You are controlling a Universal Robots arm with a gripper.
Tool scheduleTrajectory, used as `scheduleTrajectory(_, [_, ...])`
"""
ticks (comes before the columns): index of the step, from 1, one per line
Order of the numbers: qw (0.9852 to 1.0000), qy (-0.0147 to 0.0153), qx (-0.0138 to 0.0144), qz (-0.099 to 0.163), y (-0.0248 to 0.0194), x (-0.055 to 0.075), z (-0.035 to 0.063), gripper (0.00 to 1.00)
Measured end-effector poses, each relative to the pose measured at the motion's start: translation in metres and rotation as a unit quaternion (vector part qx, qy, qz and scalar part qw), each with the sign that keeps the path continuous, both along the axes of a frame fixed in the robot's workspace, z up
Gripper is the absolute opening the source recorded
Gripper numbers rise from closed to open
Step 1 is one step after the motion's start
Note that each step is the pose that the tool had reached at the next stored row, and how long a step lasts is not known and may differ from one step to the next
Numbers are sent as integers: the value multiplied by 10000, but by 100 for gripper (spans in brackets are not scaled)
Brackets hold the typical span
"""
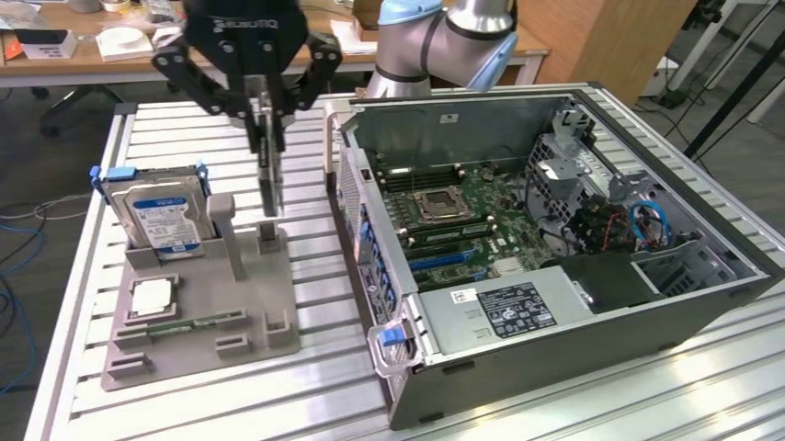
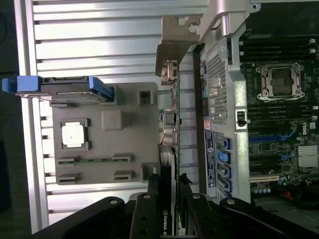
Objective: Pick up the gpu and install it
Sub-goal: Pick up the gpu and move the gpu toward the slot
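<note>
The gpu (image 1: 267,175) is a thin dark card held on edge, hanging straight down from my gripper (image 1: 267,115), which is shut on its upper part. Its lower end sits just above a slotted post of the grey holder (image 1: 202,312). In the wrist view the gpu (image 2: 171,129) runs edge-on between my fingers (image 2: 149,211), with its silver bracket (image 2: 175,40) at the far end. It lies between the holder (image 2: 129,144) and the case wall (image 2: 219,84).
The open computer case (image 1: 687,276) lies on the exterior view's right, with its motherboard (image 1: 448,220) and blue slots exposed. The holder carries a hard drive (image 1: 160,207) with blue rails, a processor chip (image 1: 150,294) and a memory stick (image 1: 184,323). A desk stands behind.
</note>
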State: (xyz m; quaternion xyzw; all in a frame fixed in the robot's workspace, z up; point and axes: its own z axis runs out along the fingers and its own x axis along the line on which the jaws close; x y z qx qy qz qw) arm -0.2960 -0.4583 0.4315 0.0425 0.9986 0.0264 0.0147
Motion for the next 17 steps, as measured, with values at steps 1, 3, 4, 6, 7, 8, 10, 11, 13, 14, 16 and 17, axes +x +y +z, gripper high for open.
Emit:
scheduleTrajectory(1, [10000,0,0,0,0,39,-1,26])
scheduleTrajectory(3, [10000,1,0,1,0,115,-2,26])
scheduleTrajectory(4, [10000,1,0,1,0,154,-3,26])
scheduleTrajectory(6, [10000,1,0,0,1,224,-5,26])
scheduleTrajectory(7, [10000,1,0,0,1,258,-5,26])
scheduleTrajectory(8, [10000,1,1,0,1,291,-7,26])
scheduleTrajectory(10, [10000,1,0,1,1,358,-8,26])
scheduleTrajectory(11, [10000,1,0,1,1,389,-8,26])
scheduleTrajectory(13, [10000,1,0,0,1,448,-10,26])
scheduleTrajectory(14, [10000,1,0,0,2,476,-11,26])
scheduleTrajectory(16, [10000,1,0,0,2,529,-12,26])
scheduleTrajectory(17, [10000,1,0,1,1,540,-12,26])
